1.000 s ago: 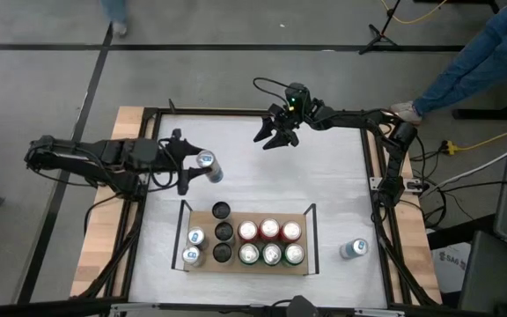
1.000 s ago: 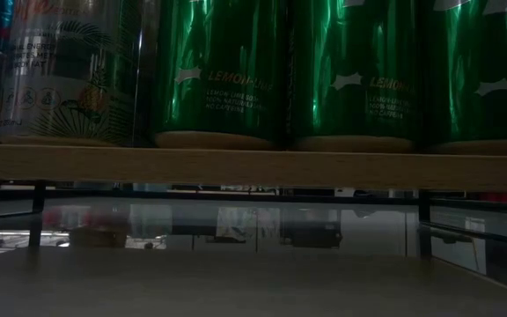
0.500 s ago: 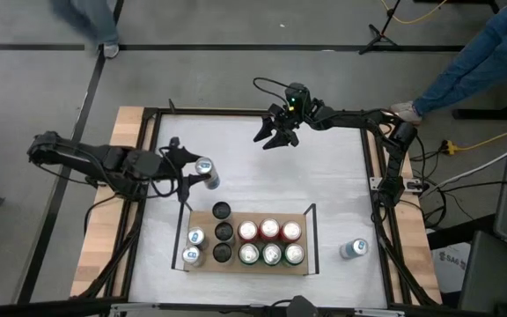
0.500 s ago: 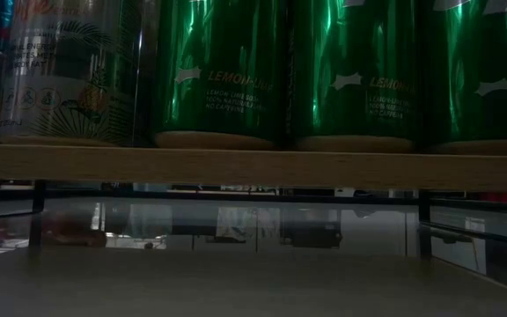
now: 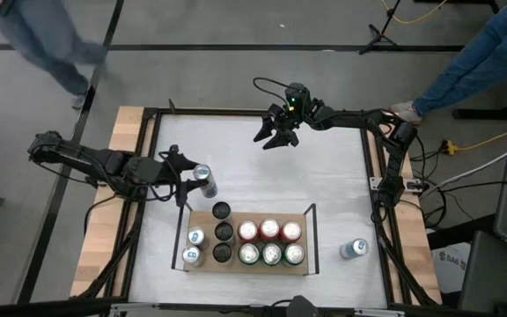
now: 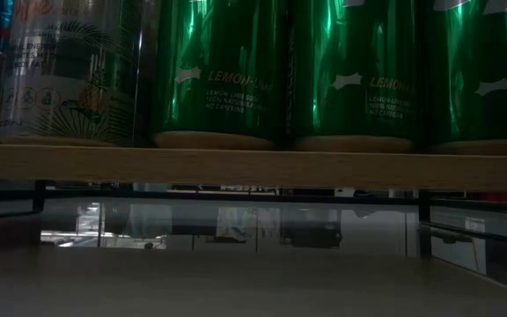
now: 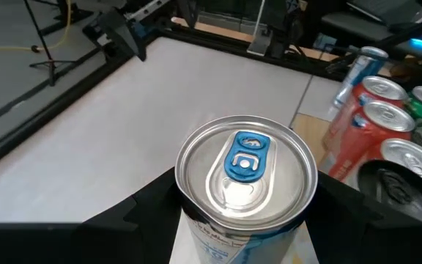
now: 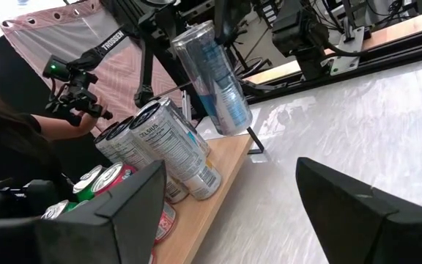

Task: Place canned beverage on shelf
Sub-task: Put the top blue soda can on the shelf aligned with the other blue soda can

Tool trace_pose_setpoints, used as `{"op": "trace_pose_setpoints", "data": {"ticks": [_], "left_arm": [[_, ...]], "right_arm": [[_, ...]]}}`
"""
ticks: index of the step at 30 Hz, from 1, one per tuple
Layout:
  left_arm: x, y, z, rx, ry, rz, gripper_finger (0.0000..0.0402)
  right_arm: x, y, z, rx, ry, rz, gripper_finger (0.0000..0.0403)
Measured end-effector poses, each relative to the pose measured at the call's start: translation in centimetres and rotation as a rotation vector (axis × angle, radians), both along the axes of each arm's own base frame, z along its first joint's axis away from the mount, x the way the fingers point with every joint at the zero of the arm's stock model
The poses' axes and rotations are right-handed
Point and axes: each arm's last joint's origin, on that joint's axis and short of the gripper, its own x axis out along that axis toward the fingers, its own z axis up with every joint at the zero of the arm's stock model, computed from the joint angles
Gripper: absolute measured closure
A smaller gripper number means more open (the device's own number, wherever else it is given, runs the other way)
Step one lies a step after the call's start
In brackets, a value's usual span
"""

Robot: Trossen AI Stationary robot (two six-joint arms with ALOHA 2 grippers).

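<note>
- The silver can with a blue tab point(image 5: 205, 177) is clamped between the fingers of the left gripper point(image 5: 189, 180), raised above the white tabletop point(image 5: 324, 185) just beyond the shelf's left end; in the left wrist view its lid point(image 7: 247, 169) sits between the two dark fingers.
- The shelf point(image 5: 246, 262), a light-brown wooden board with black end rails, lies near the table's front edge.
- On it stand two silver cans point(image 5: 194, 246) at the left, three black-topped cans point(image 5: 223, 231) next, then three red cans point(image 5: 269, 231) behind three green cans point(image 5: 272, 254).
- Bare board remains beside the single black can in the rearmost row, nearest the held can.
- In the low view the green cans point(image 6: 359, 70) and a silver can point(image 6: 64, 70) fill the board's front edge.
- A lone silver-and-blue can point(image 5: 353, 249) stands on the tabletop, apart from the shelf's right rail.
- The right gripper point(image 5: 273, 134) hangs near the table's far edge, its fingers spread and holding nothing.
- The tabletop between the two grippers is bare.
- A black frame and wooden side strips point(image 5: 123, 150) border the tabletop.
- Grey floor surrounds the table; a person's legs point(image 5: 47, 40) show at the upper left, another person's legs point(image 5: 473, 57) at the upper right.
</note>
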Motion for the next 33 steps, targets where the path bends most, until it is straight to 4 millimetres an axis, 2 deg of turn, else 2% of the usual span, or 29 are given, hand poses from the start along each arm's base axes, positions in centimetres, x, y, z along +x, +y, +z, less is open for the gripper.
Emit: {"op": "trace_pose_setpoints", "data": {"ticks": [21,33], "left_arm": [[-1.4,-2.7,-0.5,-0.098,-0.01,-0.023,0.0173],[-1.3,-6.0,-1.8,-0.097,0.006,-0.025,0.0173]], "right_arm": [[0.0,0.0,0.0,0.0,0.0,0.0,0.0109],[0.3,0.4,0.0,-0.002,0.001,0.005,0.0109]]}}
